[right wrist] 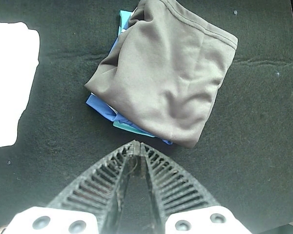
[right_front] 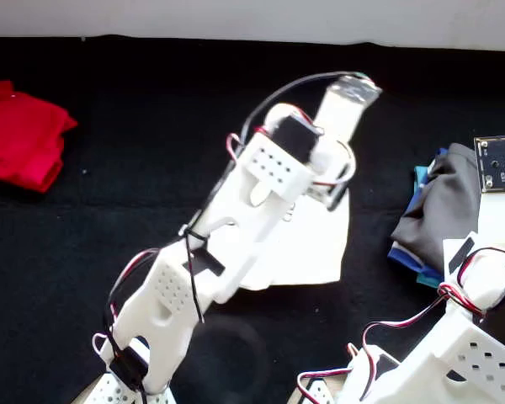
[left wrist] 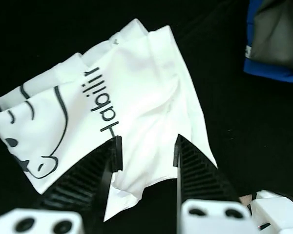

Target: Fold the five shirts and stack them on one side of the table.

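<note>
The white shirt (right_front: 307, 244) with black print lies partly folded near the middle of the black table (right_front: 109, 202), creased, with one edge turned over; in the left wrist view the white shirt (left wrist: 146, 97) spreads directly beneath the left gripper (left wrist: 146, 148), whose jaws stand apart over the cloth, one dark ribbed fingertip (left wrist: 116, 146) on each side of a fold. The left arm (right_front: 227, 227) stretches diagonally from the near edge of the table up over this shirt, wrist bent downward.

At the right side of the table sits a small pile; a grey shirt (right wrist: 171, 83) rests rumpled on top, a blue shirt (right wrist: 100, 105) and a teal shirt (right wrist: 127, 126) showing at its edges from under it. The right gripper (right wrist: 136, 145) points at this pile, jaws pressed together and holding nothing, tips just short of the blue edge. The right arm (right_front: 471, 337) is folded back near the pile, at the near right corner.

A red shirt (right_front: 21, 135) lies bunched at the far left, well apart from the rest.
</note>
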Controlling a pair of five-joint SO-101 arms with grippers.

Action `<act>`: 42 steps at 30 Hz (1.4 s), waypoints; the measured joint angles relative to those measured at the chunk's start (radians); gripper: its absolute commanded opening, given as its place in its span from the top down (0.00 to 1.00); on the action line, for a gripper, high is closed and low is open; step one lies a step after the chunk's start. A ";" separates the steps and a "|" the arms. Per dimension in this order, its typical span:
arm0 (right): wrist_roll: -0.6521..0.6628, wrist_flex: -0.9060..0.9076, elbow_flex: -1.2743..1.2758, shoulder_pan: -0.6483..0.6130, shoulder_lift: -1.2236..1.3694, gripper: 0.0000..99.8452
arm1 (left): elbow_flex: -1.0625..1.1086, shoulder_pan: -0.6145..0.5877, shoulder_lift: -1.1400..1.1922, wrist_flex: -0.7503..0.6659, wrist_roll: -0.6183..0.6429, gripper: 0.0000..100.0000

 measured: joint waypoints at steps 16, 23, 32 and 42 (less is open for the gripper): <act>0.000 0.000 0.066 0.000 -0.003 0.98 | 0.060 -0.219 0.198 0.003 -0.157 0.99; 0.000 0.000 0.069 0.000 -0.003 0.98 | -0.031 -0.308 0.393 -0.040 -0.153 0.99; 0.000 0.000 0.075 -0.021 -0.003 0.98 | -0.163 -0.336 0.419 0.008 -0.164 0.99; -0.160 -0.040 0.075 -0.236 0.017 0.98 | -0.190 -0.345 0.304 0.011 -0.163 0.99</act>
